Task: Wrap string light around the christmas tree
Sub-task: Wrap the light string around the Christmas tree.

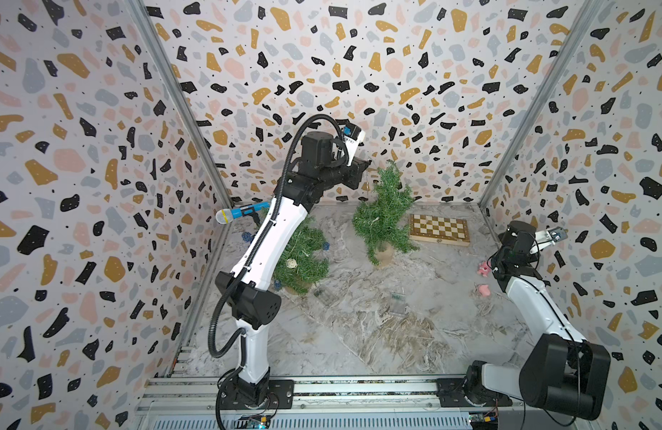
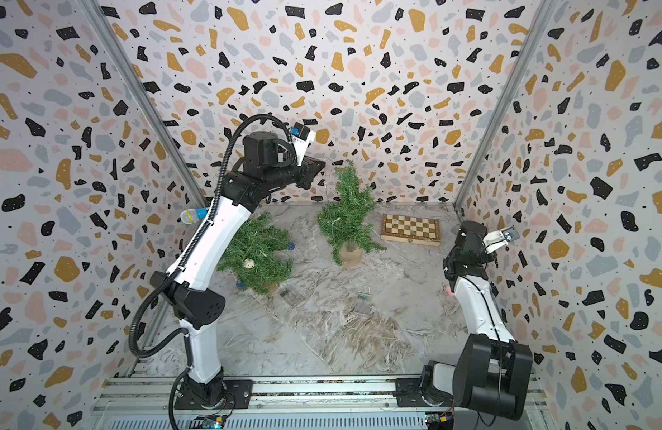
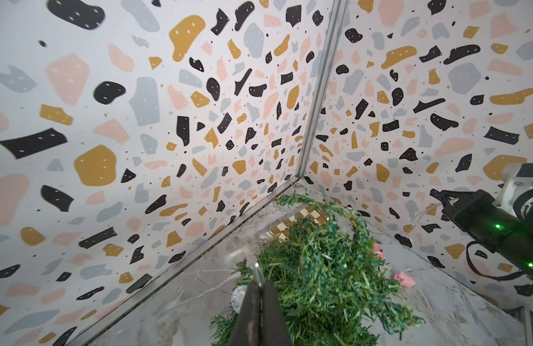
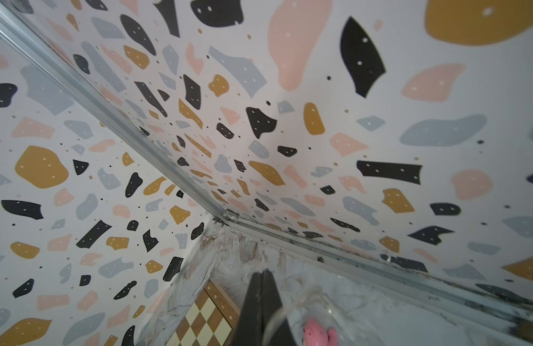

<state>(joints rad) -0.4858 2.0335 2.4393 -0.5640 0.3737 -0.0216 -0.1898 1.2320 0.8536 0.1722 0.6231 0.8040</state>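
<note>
Standing upright, the christmas tree (image 1: 383,216) is bushy green.

Walls (image 1: 359,56): white with black, ochre, pink and grey-blue blotches. Tabletop (image 1: 359,335): grey-and-tan marble veining. Central tree (image 1: 383,219): green. Chessboard (image 1: 438,229): brown-and-cream checks. Microphone (image 1: 240,214): blue handle, yellow band, silver head. Small toy (image 1: 484,289): pink.

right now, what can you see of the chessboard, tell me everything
The chessboard looks like a closed folding wooden case: light and dark brown squares inside a paler wooden border, with a small clasp on its near edge. It lies flat on the marble-look table, toward the back right corner, just right of the rear christmas tree. Whether the branches touch it cannot be told; nothing rests on it.
</note>
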